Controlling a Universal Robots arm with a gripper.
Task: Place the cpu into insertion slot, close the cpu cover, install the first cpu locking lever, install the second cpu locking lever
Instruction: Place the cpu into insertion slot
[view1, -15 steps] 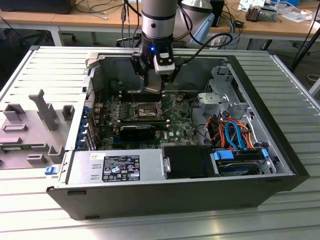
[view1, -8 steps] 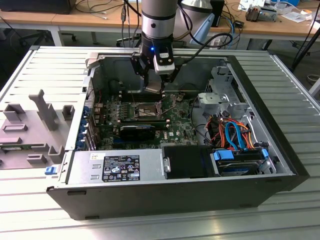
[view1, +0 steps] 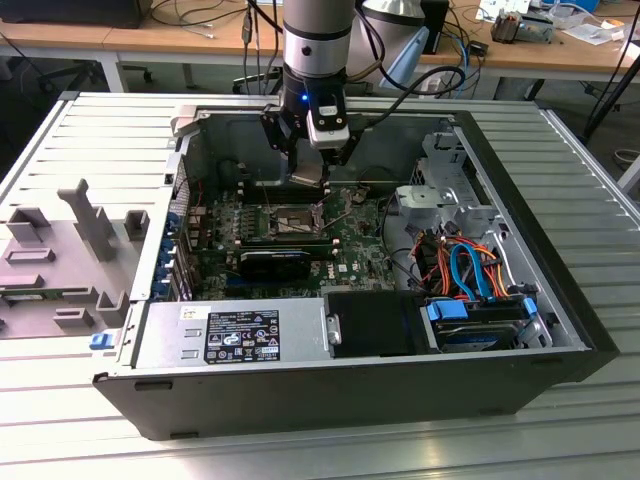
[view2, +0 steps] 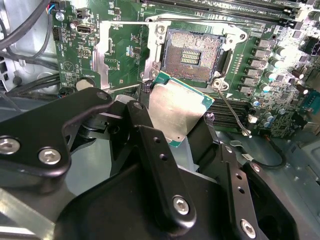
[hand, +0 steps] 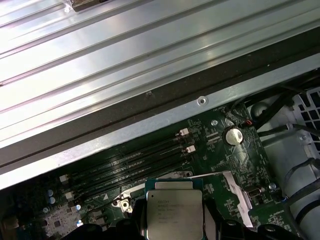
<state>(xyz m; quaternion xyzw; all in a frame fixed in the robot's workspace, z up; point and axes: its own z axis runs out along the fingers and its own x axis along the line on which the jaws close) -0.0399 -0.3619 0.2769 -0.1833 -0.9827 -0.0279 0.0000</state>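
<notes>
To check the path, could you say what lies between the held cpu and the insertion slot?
In the second wrist view the stretch is bare: nothing lies between the cpu and the open insertion slot.

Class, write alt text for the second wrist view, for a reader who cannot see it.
The gripper holds the cpu, silvery top showing, close to the open insertion slot but not in it. The slot's pins lie bare, green circuit board around it.

Small print is being shown on the cpu (hand: 173, 212) and on a black label (view1: 243, 336) on the grey box (view1: 300, 322); none is being made out.
</notes>
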